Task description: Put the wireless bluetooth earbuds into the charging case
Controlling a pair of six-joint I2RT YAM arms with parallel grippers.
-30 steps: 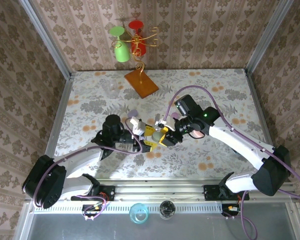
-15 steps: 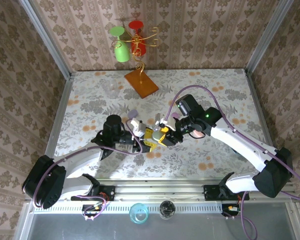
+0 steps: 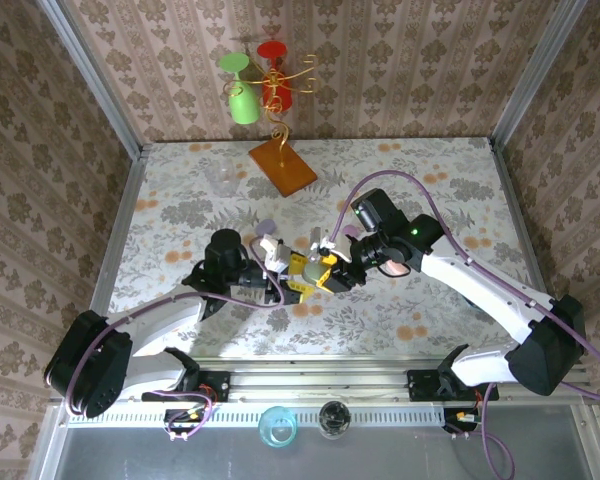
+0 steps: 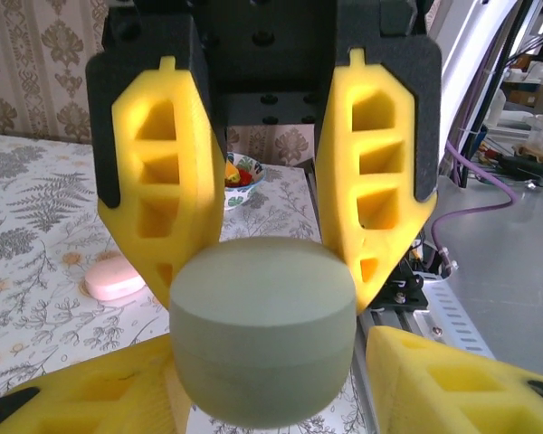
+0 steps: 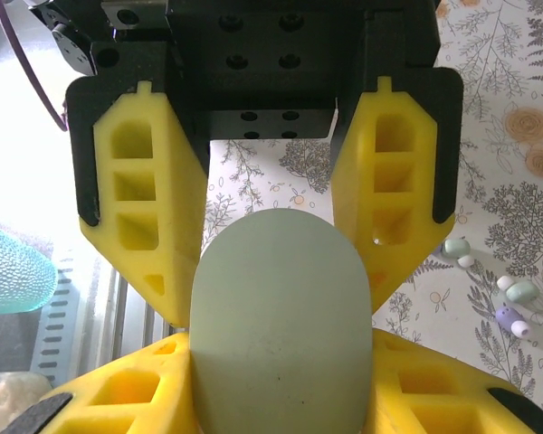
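A closed sage-green charging case [image 4: 264, 334] is held by my right gripper only. My left gripper [image 4: 271, 289] is still closing around its flanks, and in the right wrist view my right gripper [image 5: 279, 307] is shut on the same case [image 5: 281, 325]. In the top view the two grippers meet at mid-table, left gripper [image 3: 290, 278] against right gripper [image 3: 320, 272]. Small pale green and lilac wireless bluetooth earbuds [image 5: 520, 291] lie loose on the tablecloth to the right of my right fingers.
A pink pebble case [image 4: 114, 278] lies on the cloth left of the left fingers, a lilac one [image 3: 265, 227] behind the grippers. A glass stand on an orange base [image 3: 282, 166] stands at the back. A teal cup [image 3: 278, 427] sits beyond the near rail.
The right gripper has stayed in place. The left jaws closed a little around the case.
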